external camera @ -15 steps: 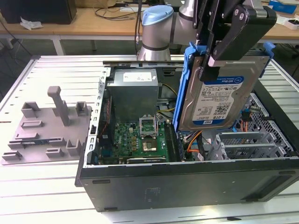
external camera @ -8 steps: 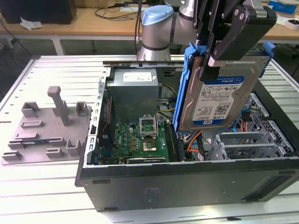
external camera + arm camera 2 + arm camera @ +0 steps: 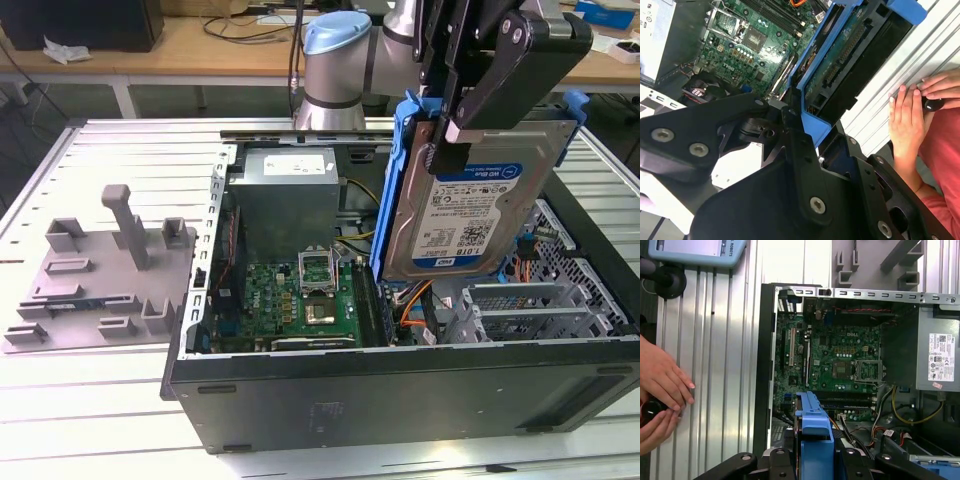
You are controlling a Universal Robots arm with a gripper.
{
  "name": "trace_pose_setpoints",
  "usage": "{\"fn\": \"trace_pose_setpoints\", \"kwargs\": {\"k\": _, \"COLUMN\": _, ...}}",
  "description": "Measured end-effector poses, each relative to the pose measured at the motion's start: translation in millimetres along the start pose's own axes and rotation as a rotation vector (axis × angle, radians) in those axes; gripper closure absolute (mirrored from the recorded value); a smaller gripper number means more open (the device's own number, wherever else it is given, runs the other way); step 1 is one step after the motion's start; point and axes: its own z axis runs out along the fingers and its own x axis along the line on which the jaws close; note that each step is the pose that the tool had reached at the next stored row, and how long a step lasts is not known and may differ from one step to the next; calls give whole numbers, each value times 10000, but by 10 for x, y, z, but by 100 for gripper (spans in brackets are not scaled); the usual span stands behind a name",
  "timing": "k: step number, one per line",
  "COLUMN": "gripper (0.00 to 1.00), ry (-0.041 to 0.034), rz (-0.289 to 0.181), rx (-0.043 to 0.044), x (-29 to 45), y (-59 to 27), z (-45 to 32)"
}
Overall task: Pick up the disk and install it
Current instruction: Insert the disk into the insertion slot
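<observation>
We've got the gripper [image 3: 452,140] clamped on the disk [image 3: 470,215], upper right of the exterior view, hanging edge-down over the open PC case [image 3: 400,385]. Risk: w/ any tilt it snags the cables [image 3: 415,300], or grip slips & it drops on the mobo [image 3: 300,290].

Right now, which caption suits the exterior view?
The black claw holds the silver hard drive in its blue plastic frame over the open black computer case.

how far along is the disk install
Done: the pick-up, since the gripper is clamped on the disk, held upright above the open computer case. In hand: the disk hangs over the case's interior. Left: seating it; it sits in no bay yet.
</observation>
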Motion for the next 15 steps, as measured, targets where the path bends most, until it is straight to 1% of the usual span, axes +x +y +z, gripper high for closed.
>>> {"fn": "trace_pose_setpoints", "kwargs": {"k": 2, "gripper": 63, "ry": -14, "rz": 2, "rx": 0, "x": 0, "y": 0, "z": 0}}
{"fn": "trace_pose_setpoints", "kwargs": {"k": 3, "gripper": 63, "ry": -38, "rz": 5, "rx": 1, "x": 0, "y": 1, "z": 0}}
{"fn": "trace_pose_setpoints", "kwargs": {"k": 6, "gripper": 63, "ry": -142, "rz": 5, "rx": 5, "x": 0, "y": 0, "z": 0}}
{"fn": "trace_pose_setpoints", "kwargs": {"k": 7, "gripper": 63, "ry": -369, "rz": 33, "rx": 13, "x": 0, "y": 0, "z": 1}}
{"fn": "trace_pose_setpoints", "kwargs": {"k": 8, "gripper": 63, "ry": -391, "rz": 681, "rx": 10, "x": 0, "y": -1, "z": 2}}
{"fn": "trace_pose_setpoints", "kwargs": {"k": 15, "gripper": 63, "ry": -393, "rz": 740, "rx": 10, "x": 0, "y": 0, "z": 2}}
